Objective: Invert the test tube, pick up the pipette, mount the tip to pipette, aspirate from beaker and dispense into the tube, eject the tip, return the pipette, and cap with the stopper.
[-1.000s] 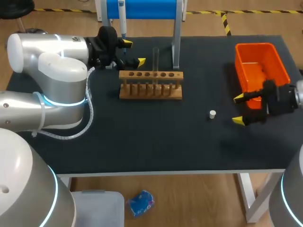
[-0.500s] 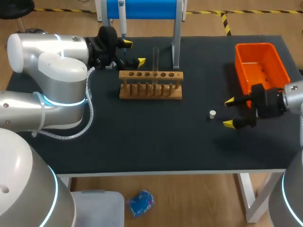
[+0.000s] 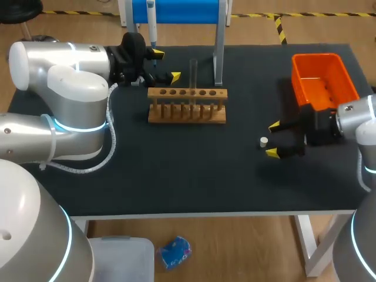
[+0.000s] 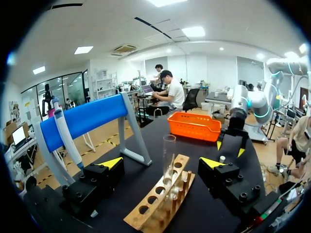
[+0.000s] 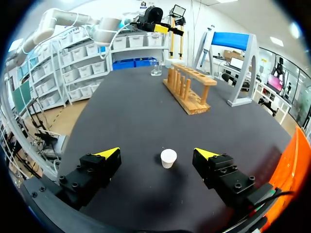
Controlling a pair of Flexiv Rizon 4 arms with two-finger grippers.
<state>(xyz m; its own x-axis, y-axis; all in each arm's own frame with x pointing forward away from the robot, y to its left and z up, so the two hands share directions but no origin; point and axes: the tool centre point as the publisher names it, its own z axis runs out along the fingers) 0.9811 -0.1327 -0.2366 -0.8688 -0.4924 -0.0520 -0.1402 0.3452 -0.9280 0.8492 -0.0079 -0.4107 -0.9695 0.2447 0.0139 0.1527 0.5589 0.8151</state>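
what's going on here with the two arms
The right gripper is open, low over the table, with the small white stopper just ahead of its fingertips, not yet gripped. The left gripper is open and empty beside the wooden rack, where a glass tube stands upright. The pipette hangs on its blue stand.

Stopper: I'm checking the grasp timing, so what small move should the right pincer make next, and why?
Probably ease slightly forward, without closing yet. The white stopper stands on the table, centred just ahead of the tips of the open right pincer, untouched, so a short advance should bring it between them.
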